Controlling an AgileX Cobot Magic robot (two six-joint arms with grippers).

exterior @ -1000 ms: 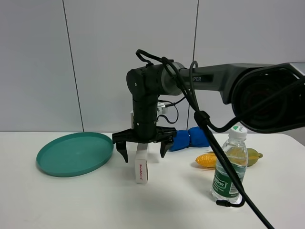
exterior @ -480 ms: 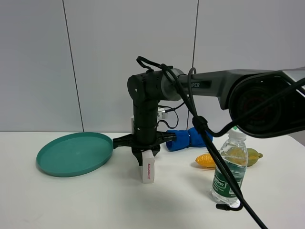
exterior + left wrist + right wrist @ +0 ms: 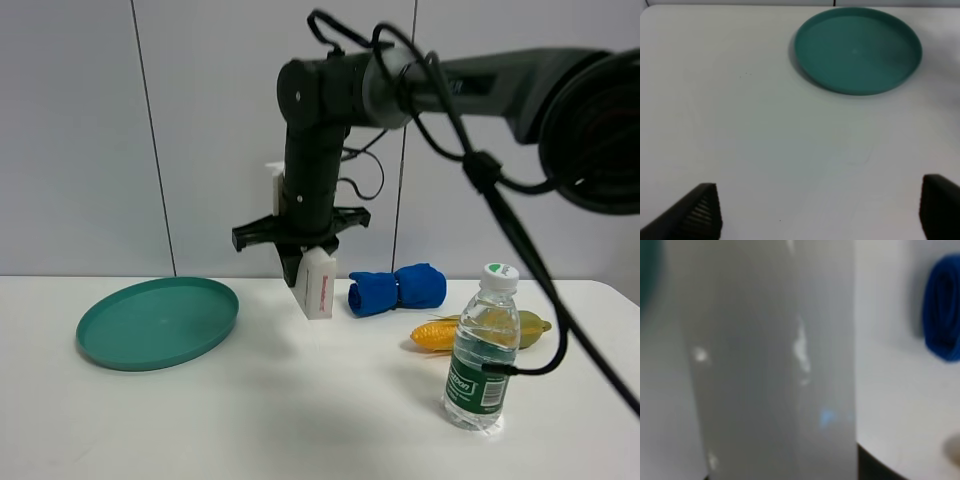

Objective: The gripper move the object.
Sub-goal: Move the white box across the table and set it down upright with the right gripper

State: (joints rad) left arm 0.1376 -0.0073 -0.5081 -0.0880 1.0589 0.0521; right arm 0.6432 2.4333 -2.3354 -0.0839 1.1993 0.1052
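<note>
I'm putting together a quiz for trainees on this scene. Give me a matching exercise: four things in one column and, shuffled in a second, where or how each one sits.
Things:
1. box
2. plate
3. cloth
4. bottle

States:
A. rolled up, lying on the table to the right of the box
B. standing upright at the front right
C. held in the right gripper
D. lying flat at the left

Pairs: 1-C, 2-D, 3-A, 4-B
</note>
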